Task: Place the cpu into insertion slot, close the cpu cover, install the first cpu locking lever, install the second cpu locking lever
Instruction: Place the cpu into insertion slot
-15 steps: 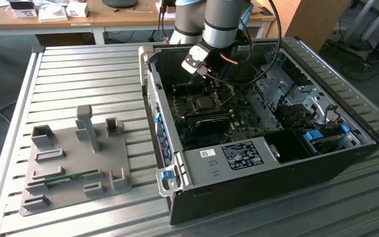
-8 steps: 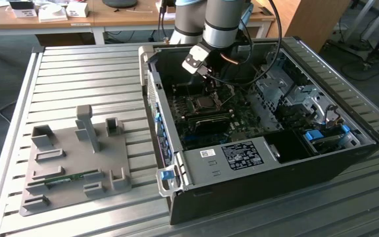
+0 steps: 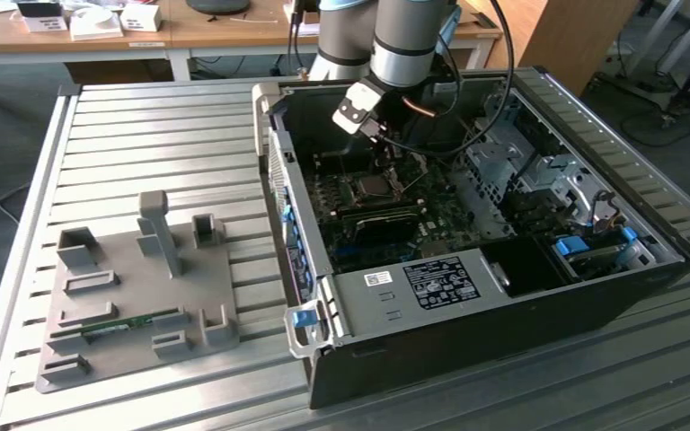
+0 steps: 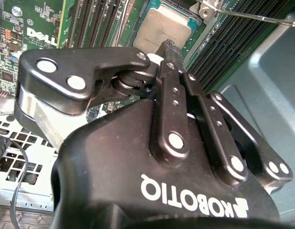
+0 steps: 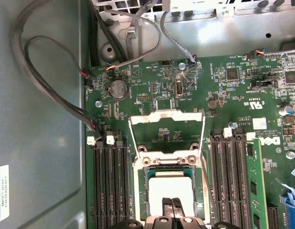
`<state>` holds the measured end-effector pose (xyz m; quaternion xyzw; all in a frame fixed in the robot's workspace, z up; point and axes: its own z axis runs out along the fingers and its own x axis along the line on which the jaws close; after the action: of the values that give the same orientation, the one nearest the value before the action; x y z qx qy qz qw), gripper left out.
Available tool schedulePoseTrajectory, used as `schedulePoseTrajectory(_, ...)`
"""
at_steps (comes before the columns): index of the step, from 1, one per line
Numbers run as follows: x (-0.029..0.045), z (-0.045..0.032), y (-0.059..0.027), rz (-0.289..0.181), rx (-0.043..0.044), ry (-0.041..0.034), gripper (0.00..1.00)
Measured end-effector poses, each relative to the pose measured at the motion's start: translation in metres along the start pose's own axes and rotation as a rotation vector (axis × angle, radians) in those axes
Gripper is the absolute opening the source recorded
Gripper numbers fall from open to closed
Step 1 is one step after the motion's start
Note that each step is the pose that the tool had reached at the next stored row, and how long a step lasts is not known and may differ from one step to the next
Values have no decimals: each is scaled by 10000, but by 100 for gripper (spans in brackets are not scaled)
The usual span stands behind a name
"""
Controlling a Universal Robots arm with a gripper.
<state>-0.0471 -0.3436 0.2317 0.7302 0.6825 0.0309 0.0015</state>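
With gripper (image 5: 172, 203) clenched on nothing, just over the cpu (image 5: 169, 183) lying in the insertion slot (image 5: 143, 191); hemmed by raised cpu cover (image 5: 166, 114) and memory slots (image 5: 109, 186).

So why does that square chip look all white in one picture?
Glare: in the first wrist view light bounces off the thin square greyish-gold cpu, washing it white; in the second wrist view it looks grey-gold; the exterior view's black computer case is dim inside.

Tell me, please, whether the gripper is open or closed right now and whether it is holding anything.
Gripper: shut, nothing held, its tip at the cpu lying in the insertion slot.
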Motion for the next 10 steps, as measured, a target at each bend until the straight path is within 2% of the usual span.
schedulePoseTrajectory(4, 1, -25, 2, -3, -1, -19, 11)
schedulePoseTrajectory(10, 6, -131, 6, -3, -2, -45, 11)
